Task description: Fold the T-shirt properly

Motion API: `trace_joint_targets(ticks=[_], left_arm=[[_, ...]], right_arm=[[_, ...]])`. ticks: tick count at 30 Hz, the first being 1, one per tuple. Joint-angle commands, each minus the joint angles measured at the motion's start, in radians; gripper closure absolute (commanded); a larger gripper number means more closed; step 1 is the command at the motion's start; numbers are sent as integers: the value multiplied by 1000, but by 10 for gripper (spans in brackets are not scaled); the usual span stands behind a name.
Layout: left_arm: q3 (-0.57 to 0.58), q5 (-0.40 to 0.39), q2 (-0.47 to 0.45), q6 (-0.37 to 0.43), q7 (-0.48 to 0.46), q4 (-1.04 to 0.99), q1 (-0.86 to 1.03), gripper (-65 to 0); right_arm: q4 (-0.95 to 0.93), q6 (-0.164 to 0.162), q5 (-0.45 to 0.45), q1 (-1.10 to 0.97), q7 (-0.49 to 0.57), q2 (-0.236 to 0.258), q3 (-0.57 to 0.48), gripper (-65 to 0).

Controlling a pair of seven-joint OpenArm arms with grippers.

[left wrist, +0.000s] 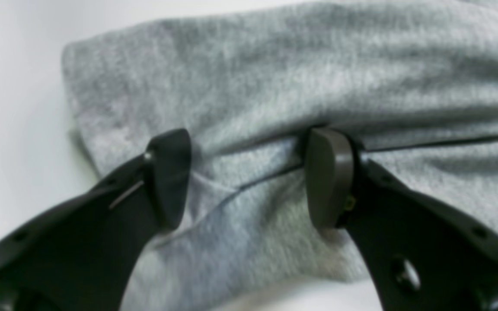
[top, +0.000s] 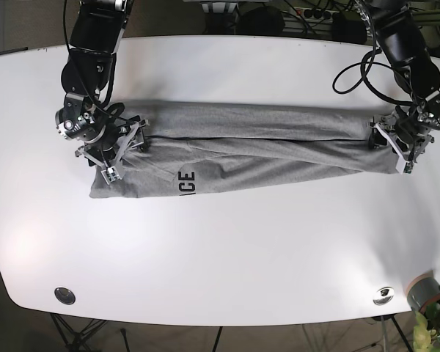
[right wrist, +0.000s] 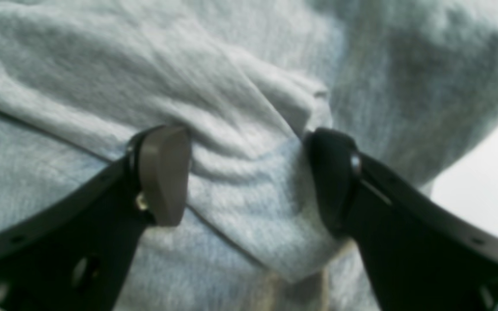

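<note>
The grey T-shirt (top: 242,150) lies on the white table (top: 227,257) as a long band folded lengthwise, with black letters showing near its left part. My left gripper (top: 387,143) is at the shirt's right end. In the left wrist view it (left wrist: 249,177) is open, and its fingers straddle a fold edge of the grey cloth (left wrist: 275,86). My right gripper (top: 128,143) is at the shirt's left end. In the right wrist view it (right wrist: 249,177) is open, with a bunched fold of the shirt (right wrist: 240,108) between its fingers.
Two silver discs (top: 64,295) (top: 383,295) sit near the table's front edge. A grey cylinder (top: 424,291) and a plant are at the front right corner. Black cables (top: 359,70) hang by the left arm at the back right.
</note>
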Motion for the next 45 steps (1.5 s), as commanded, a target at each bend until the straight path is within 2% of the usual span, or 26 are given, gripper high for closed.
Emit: trace_joint_targets(ticks=[1, 4, 7, 12, 19, 26, 41, 45], left_arm=[[-54, -69, -29, 10, 5, 97, -14, -382], [-122, -132, -29, 10, 95, 173, -10, -385], [-179, -140, -29, 10, 146, 190, -13, -422], [-252, -141, -34, 10, 148, 164, -36, -504], [-335, -158, -52, 10, 148, 15, -40, -510], [-337, -281, -75, 10, 145, -101, -39, -510], [-283, -293, -75, 10, 88, -252, -97, -510], [-283, -292, -74, 10, 97, -298, -123, -510]], right_arm=[[17, -9, -25, 11, -21, 8, 0, -422], [14, -9, -22, 10, -21, 8, 0, -422], [16, -9, -20, 8, -21, 6, 0, -422], [13, -7, -20, 8, -21, 6, 0, -422], [16, -1, -19, 8, -19, 6, 0, -422], [13, 0, -19, 8, -19, 5, 0, -422], [13, 0, -17, 7, -19, 5, 0, -422], [13, 0, 26, 7, -19, 5, 0, -422]])
